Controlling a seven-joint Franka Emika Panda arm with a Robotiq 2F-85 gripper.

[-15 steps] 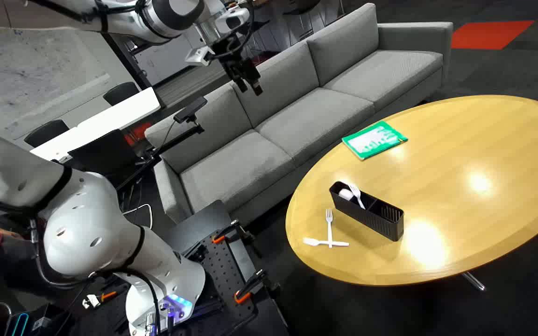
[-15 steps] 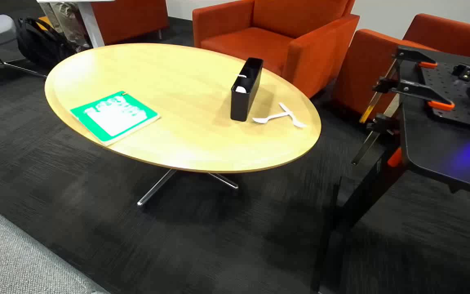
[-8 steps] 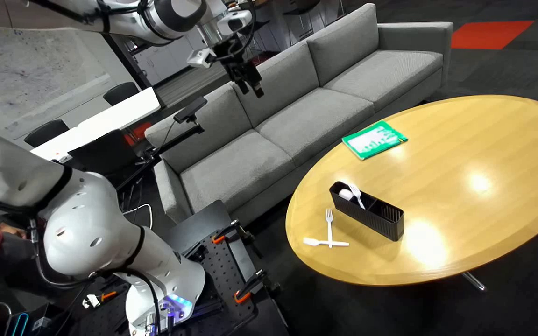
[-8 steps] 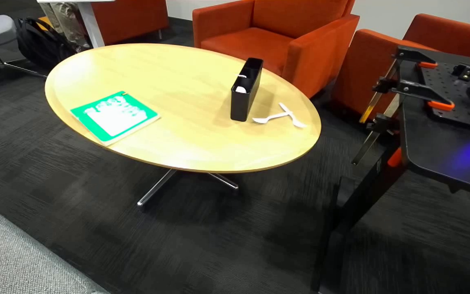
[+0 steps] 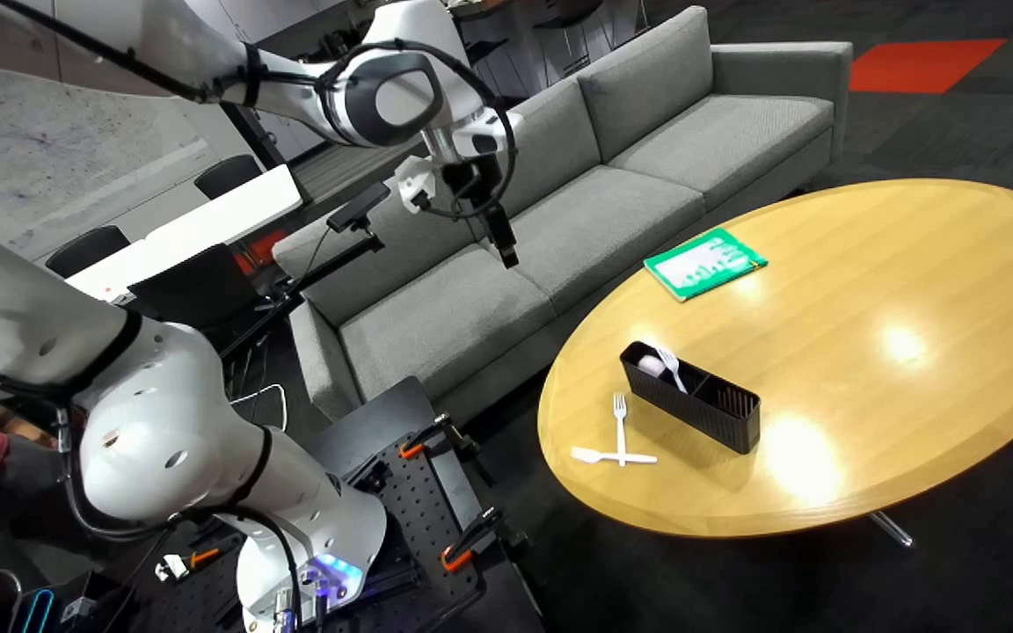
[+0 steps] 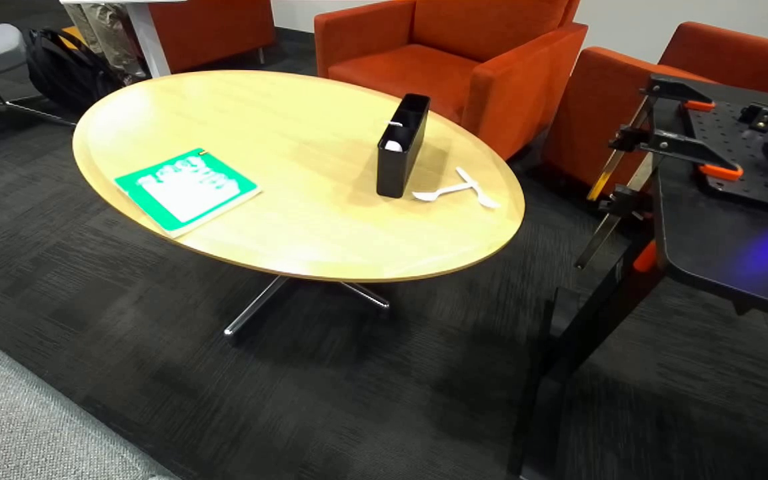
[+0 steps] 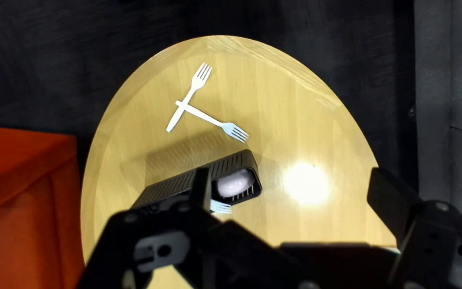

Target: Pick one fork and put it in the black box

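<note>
Holding nothing, my tool (image 7: 289, 180) stands spread above the worktop (image 5: 814, 330). Two crossed forks (image 7: 211, 119) lie beside the box (image 5: 691, 410). I judge reaching in hand; the next move calls for descending onto one, clear of the crossing.

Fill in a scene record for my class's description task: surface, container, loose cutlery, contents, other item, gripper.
Surface: oval wooden table
Container: black box, divided inside, standing upright on the table
Loose cutlery: white fork crossed with a second white fork, beside the box
Contents: third white fork, tines jutting past the rim; whitish rounded object
Other item: green-and-white pad, lying flat
Gripper: open, holding nothing
</note>
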